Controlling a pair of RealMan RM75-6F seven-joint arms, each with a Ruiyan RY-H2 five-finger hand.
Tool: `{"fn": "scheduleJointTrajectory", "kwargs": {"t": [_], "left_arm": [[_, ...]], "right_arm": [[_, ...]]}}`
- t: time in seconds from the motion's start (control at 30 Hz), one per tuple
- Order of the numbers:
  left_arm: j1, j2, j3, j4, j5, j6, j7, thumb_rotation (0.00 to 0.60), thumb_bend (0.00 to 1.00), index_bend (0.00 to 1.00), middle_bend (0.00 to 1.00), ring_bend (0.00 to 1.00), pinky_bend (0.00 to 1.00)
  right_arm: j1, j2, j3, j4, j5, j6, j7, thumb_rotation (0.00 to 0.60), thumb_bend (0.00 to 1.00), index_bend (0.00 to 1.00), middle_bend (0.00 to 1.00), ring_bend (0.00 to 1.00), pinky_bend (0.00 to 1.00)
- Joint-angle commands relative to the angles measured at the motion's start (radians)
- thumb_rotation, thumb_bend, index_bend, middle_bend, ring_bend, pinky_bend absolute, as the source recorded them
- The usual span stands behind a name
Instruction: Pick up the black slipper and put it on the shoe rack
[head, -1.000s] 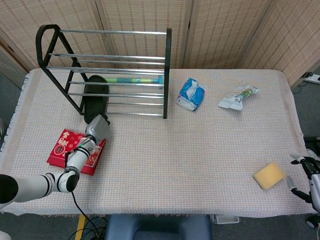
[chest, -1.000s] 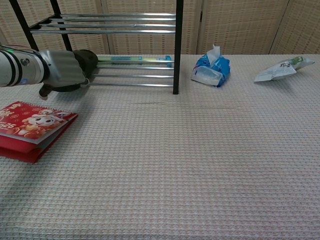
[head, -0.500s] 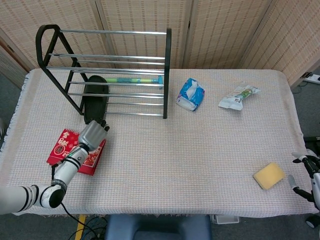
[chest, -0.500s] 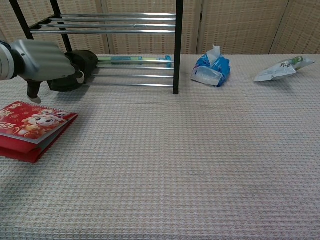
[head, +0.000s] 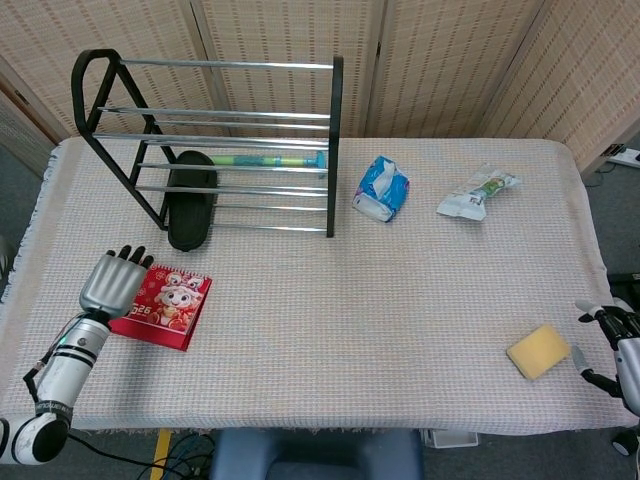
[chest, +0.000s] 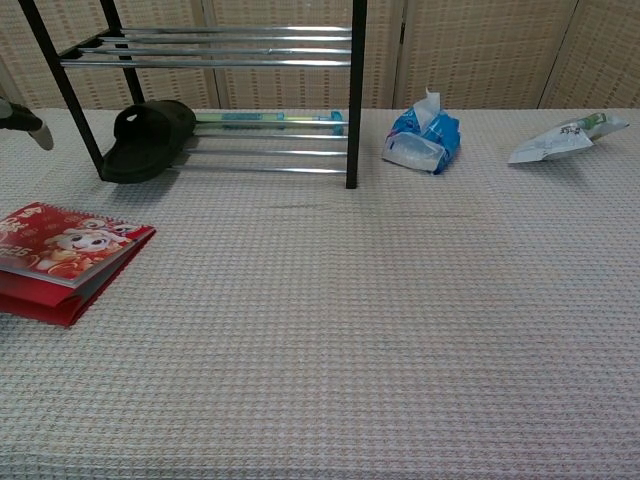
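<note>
The black slipper (head: 190, 203) (chest: 148, 140) lies at the left end of the shoe rack's (head: 333, 140) (chest: 353, 100) lowest bars, its near end poking out past the frame onto the table. My left hand (head: 112, 280) hovers near the table's left front, beside the red book, well short of the slipper; its fingers are spread and it holds nothing. In the chest view only a tip of the left hand (chest: 22, 118) shows at the left edge. My right hand (head: 608, 335) sits off the table's right edge, fingers apart, holding nothing.
A red book (head: 162, 305) (chest: 62, 255) lies just right of the left hand. A green-and-blue stick (head: 270, 158) rests on the rack's low bars. A blue tissue pack (head: 381, 188), a white packet (head: 478, 193) and a yellow sponge (head: 538, 351) lie to the right.
My left hand has drawn back from the slipper, up and to the left beside the red book, and has almost left the chest view. The slipper stays at the rack.
</note>
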Motion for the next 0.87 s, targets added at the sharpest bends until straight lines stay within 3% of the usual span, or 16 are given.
{"fn": "scheduleJointTrajectory", "kwargs": {"t": [0.03,0.47,0.87], "left_arm": [[0.085,0.017,-0.014,0.010,0.030,0.059,-0.104,0.600,0.19,0.24,0.21,0.22,0.44],[0.353,-0.072,-0.090,0.133,0.177,0.263,-0.464,0.600,0.19,0.26,0.21,0.22,0.44],[0.518,-0.114,-0.091,0.150,0.302,0.371,-0.544,0.600,0.19,0.29,0.23,0.22,0.43]], "right_arm": [[0.012,0.008,0.002,-0.004,0.000,-0.015,-0.004,0.600,0.39,0.21,0.37,0.26,0.22],[0.039,0.014,-0.012,-0.007,-0.014,-0.059,-0.033,0.600,0.40,0.21,0.37,0.26,0.22],[0.046,-0.020,-0.027,0.018,-0.015,-0.076,0.014,0.600,0.40,0.21,0.37,0.26,0.22]]}}
